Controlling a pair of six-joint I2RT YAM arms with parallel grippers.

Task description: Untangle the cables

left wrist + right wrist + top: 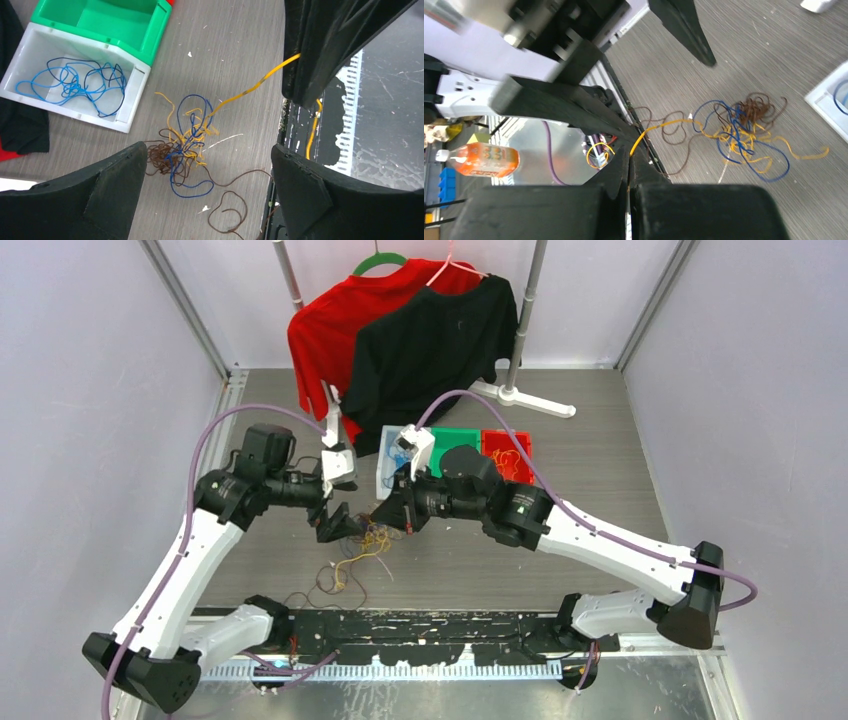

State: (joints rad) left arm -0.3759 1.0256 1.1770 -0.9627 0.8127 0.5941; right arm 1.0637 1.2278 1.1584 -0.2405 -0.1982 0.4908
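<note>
Above the cables (182, 150), left gripper (209, 151) gapes wide; right gripper (630, 150) pinches 1 yellow cable (659, 125).

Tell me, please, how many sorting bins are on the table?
3, in a row in the top view: a white bin holding blue cables at left, a green bin in the middle, a red bin at right. None seems hidden.

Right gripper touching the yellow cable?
Touching. Right wrist view: yellow cable runs straight into the shut right gripper, pinched in its jaws.
</note>
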